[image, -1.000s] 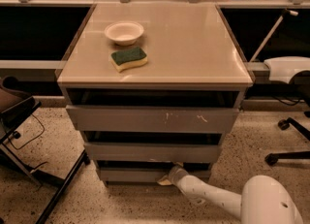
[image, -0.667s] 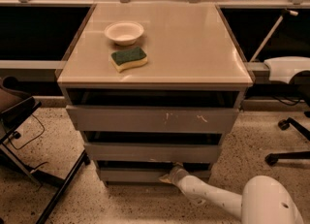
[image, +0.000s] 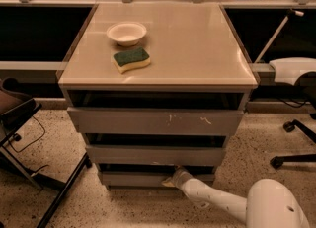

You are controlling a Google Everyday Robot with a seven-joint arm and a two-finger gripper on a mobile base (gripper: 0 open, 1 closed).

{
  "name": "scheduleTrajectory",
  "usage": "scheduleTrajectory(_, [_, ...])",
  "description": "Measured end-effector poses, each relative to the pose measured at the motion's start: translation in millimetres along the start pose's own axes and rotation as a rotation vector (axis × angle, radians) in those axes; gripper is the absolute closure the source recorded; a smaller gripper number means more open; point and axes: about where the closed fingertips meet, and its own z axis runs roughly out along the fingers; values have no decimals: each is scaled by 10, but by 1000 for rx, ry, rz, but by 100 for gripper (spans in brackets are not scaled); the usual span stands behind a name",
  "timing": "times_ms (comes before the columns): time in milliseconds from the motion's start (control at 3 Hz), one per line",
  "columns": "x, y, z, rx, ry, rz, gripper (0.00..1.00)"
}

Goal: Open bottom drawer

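The bottom drawer (image: 133,178) is the lowest grey front of a three-drawer cabinet, with a dark gap above its top edge. My white arm reaches in from the lower right. My gripper (image: 174,175) sits at the top edge of the bottom drawer, right of its middle, at the gap under the middle drawer (image: 148,154). The top drawer (image: 153,121) with white scratches is above.
On the cabinet top (image: 197,49) sit a white bowl (image: 126,33) and a green-and-yellow sponge (image: 131,59). Black chair legs (image: 59,192) stand on the floor at left. An office chair base (image: 294,143) is at right. A counter with clutter runs behind.
The gripper has stayed at the bottom drawer's top edge, shifting slightly. The drawer front shows no clear movement.
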Motion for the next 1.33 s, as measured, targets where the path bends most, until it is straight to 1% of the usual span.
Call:
scheduleTrajectory(333, [1, 91, -73, -1, -5, 9, 89])
scheduleTrajectory(667, [-36, 66, -105, -1, -5, 10, 100])
scheduleTrajectory(1000, [-17, 154, -211, 19, -7, 36, 100])
scheduleTrajectory(1333, [-40, 144, -248, 19, -7, 36, 100])
